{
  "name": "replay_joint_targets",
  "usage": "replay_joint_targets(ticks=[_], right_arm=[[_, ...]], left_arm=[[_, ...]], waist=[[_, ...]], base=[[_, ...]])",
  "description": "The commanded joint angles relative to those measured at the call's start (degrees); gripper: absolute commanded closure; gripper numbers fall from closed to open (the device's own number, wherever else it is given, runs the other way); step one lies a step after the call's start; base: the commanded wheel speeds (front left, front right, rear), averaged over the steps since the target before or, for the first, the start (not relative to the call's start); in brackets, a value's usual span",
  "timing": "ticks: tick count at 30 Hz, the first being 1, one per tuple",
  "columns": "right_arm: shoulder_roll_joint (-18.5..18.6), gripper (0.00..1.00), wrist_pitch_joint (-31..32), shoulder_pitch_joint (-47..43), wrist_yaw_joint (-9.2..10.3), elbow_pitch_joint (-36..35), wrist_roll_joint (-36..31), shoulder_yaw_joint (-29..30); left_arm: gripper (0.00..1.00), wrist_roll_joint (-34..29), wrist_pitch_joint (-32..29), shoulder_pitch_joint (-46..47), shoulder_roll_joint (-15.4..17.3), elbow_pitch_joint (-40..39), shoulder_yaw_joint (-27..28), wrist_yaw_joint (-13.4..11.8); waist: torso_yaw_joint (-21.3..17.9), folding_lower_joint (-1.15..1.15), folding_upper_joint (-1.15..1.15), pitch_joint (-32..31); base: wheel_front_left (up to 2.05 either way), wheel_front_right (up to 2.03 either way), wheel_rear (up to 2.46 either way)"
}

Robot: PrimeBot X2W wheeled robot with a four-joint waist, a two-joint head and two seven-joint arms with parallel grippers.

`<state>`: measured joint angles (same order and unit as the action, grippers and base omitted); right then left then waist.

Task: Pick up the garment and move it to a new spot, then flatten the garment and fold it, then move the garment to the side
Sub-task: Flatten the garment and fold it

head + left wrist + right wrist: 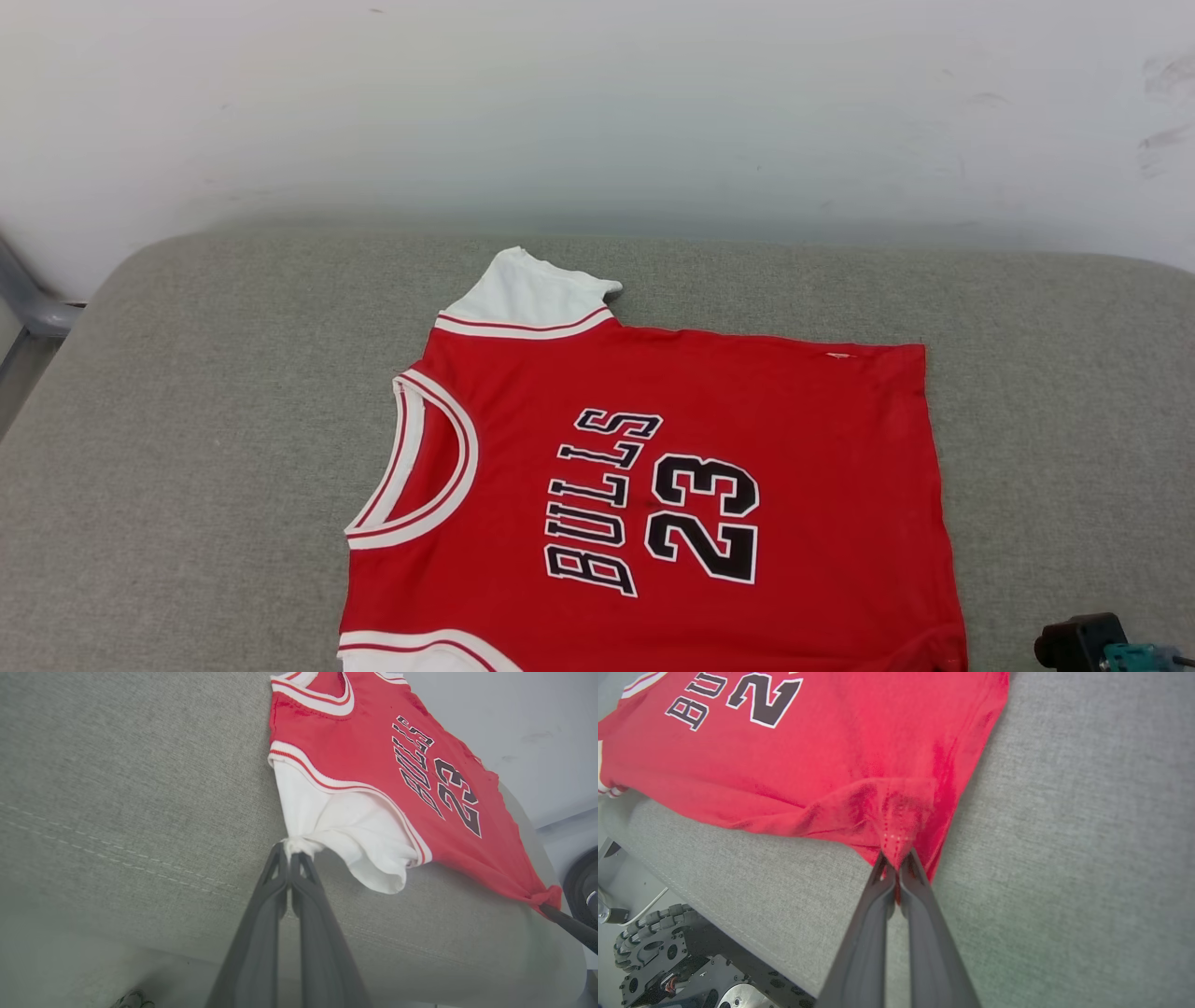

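Observation:
The garment (672, 485), a red jersey with white sleeves and black-and-white lettering, lies spread on the grey cushion with its collar to the left. In the left wrist view my left gripper (290, 855) is shut on the near white sleeve (345, 830) of the garment (373, 751), bunching the cloth at its tips. My right gripper (896, 858) is shut on the red hem corner of the garment (822, 751), which puckers there. The right gripper's dark finger (567, 924) also shows at the hem in the left wrist view.
The grey cushioned surface (187, 448) reaches a white wall (597, 103) at the back. Its front edge drops off toward my wheeled base (658, 956). A dark and teal part of my right arm (1102, 646) sits at the lower right. A grey metal bar (28, 299) stands at the far left.

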<state>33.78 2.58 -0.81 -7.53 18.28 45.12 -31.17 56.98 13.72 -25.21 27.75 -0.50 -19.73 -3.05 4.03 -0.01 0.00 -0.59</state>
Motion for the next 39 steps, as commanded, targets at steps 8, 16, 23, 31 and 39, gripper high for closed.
replay_joint_targets(ticks=[8, 16, 23, 31, 39], right_arm=[[-2.3, 1.00, 0.9, -1.3, 0.08, -1.8, -2.5, 3.7], [-3.7, 1.00, 1.8, 1.8, 0.08, -3.8, -3.6, 6.2], [-4.4, 1.00, 2.9, 5.3, 0.08, -4.8, -4.2, 6.4], [-4.6, 1.00, 4.4, 10.8, 0.08, -5.5, -5.3, 5.9], [-5.2, 1.00, 6.4, 17.7, 0.09, -2.5, -6.5, 3.6]], left_arm=[[1.00, -2.5, 0.2, 4.3, 1.9, -0.5, 1.9, 0.1], [1.00, -4.9, -1.5, 12.1, 4.7, -1.2, 2.3, 1.0], [1.00, -6.2, -4.0, 22.8, 7.2, 1.6, 2.9, 3.1], [1.00, -6.6, -6.1, 34.1, 7.0, 8.5, 2.0, 6.3], [1.00, -6.7, -7.6, 45.3, 5.4, 21.3, -0.2, 9.1]], waist=[[-0.9, 0.01, 0.00, 0.2], [-2.8, 0.01, 0.00, 2.6], [-4.1, 0.01, 0.00, 6.5], [-5.2, 0.01, 0.00, 10.5], [-5.5, 0.01, 0.00, 15.0]], base=[[0.00, 0.00, 0.00], [0.00, 0.00, 0.00], [0.00, 0.00, 0.00], [0.00, 0.00, 0.00], [0.00, 0.00, 0.00]])
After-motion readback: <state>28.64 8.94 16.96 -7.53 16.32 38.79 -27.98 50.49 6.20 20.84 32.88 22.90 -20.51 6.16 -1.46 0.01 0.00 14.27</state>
